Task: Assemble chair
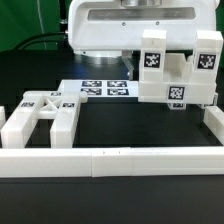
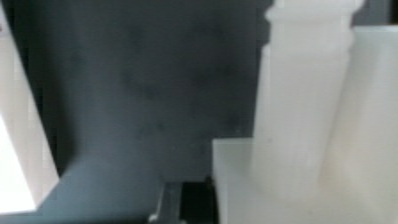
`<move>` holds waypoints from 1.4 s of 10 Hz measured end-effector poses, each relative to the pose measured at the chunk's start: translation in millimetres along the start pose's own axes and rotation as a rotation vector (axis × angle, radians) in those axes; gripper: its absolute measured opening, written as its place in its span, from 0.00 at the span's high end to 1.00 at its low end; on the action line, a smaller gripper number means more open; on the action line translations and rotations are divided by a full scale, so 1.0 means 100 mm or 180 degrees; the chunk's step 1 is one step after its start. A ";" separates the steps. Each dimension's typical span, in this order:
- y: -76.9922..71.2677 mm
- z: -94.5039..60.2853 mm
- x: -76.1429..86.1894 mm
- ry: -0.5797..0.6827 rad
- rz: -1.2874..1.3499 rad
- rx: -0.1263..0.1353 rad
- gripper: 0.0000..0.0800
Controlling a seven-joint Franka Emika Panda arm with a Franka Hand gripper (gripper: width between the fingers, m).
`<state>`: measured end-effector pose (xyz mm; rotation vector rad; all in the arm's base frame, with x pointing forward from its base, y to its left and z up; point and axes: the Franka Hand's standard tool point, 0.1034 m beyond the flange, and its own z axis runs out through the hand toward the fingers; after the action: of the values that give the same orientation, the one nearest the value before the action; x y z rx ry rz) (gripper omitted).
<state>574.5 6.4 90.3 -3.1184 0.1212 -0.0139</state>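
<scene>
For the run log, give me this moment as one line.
stage: chair partly built | joined chair pieces: exterior view's right | slotted panel: lying apart, exterior view's left | marker board: between them

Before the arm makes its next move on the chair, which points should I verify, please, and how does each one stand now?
1. Partly built chair sits at the exterior view's right, apart from the panel: ok.
2. Loose slotted panel lies flat, nothing on it: ok.
3. Marker board tags visible: ok.
4. Tool holds a part: cannot tell, wrist view blurred.
5. Wrist view sharp enough to aim: not ok.
</scene>
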 end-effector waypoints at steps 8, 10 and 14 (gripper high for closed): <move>0.21 0.09 -0.20 -0.1939 -0.0342 -0.0028 0.96; 0.18 0.15 -0.22 -0.2390 -0.0383 -0.0004 0.96; 0.26 0.31 -0.42 -0.3297 -0.0257 -0.0190 0.96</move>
<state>531.3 -16.1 58.1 -2.7368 -0.0308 1.5439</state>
